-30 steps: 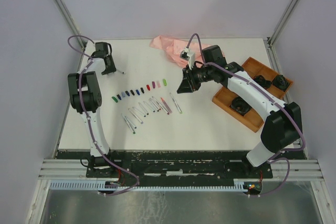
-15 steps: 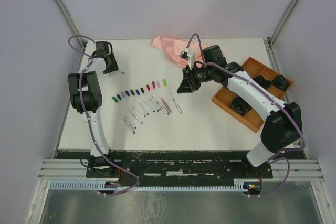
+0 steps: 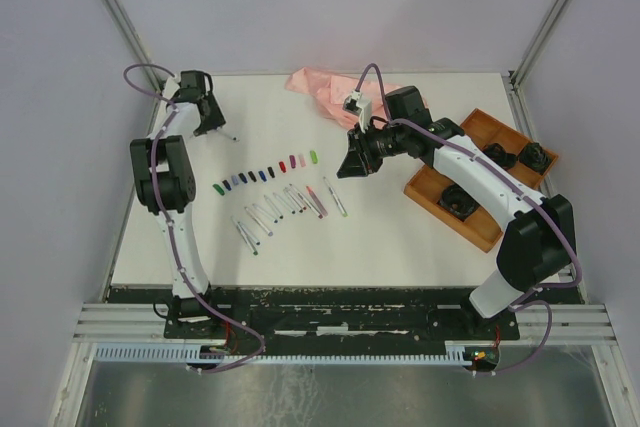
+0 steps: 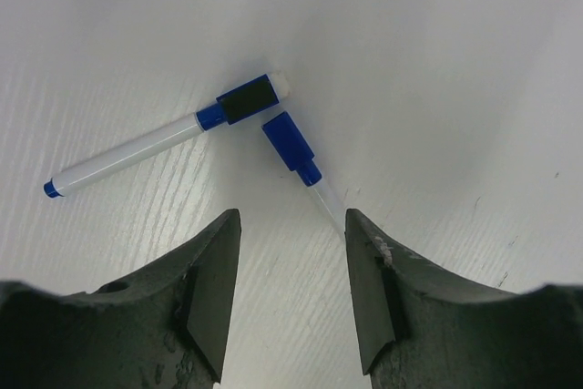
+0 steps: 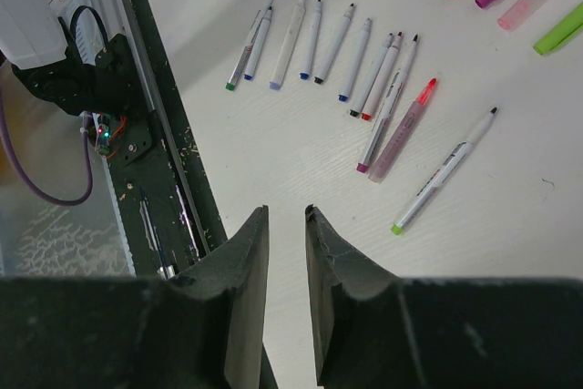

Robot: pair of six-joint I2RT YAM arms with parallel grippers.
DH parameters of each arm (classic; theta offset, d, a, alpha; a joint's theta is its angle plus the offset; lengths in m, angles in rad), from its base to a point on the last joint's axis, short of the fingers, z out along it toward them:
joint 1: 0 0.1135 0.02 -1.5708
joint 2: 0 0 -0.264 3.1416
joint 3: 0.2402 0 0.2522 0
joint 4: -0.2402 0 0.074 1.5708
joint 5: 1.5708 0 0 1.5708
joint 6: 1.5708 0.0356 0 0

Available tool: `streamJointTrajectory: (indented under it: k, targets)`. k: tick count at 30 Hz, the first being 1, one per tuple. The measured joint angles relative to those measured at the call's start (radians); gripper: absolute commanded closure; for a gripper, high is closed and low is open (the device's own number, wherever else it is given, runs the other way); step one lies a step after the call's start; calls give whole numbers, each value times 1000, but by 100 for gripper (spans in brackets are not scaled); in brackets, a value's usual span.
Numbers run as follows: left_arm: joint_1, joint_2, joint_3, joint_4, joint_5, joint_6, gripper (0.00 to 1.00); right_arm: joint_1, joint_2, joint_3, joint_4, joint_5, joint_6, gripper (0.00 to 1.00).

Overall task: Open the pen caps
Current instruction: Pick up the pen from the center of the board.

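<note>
The left arm [image 3: 160,172] stretches far forward, its left pincer [image 4: 287,225] pointing down with jaws parted wide and empty. The right arm [image 3: 480,182] bends at the elbow and reaches inward, its right pincer [image 5: 287,216] raised, fingers a narrow slit apart, holding nothing

The table [image 3: 400,237] had a white top with a faint wood grain, and the light fell evenly on it, leaving only soft shadows. Plain pale walls [image 3: 320,7] of a grey-violet tone closed it in on three sides, and thin metal posts [image 3: 112,2] ran up in the two far corners. At the near edge lay a black, scratched strip [image 3: 340,299], then silver rails [image 3: 400,322] and a white toothed cable channel [image 3: 330,356]. Below these was a dull grey metal sheet [image 3: 330,397].
</note>
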Motion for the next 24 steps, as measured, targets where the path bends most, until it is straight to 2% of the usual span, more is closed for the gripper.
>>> streamJointTrajectory:
  k: [8, 12, 15, 23, 24]
  targets:
    - [-20, 78, 83, -78, -50, -22, 43, 0, 0, 0, 0, 0, 0, 70]
    - [-35, 116, 142, -112, -84, -23, 46, 0, 0, 0, 0, 0, 0, 70]
    - [-41, 122, 156, -129, -102, -23, 63, 0, 0, 0, -1, 0, 0, 70]
    - [-42, 126, 171, -176, -105, -23, 96, 0, 0, 0, -1, -2, 0, 70]
    - [-42, 126, 172, -178, -104, -23, 97, 0, 0, 0, -1, -2, 0, 70]
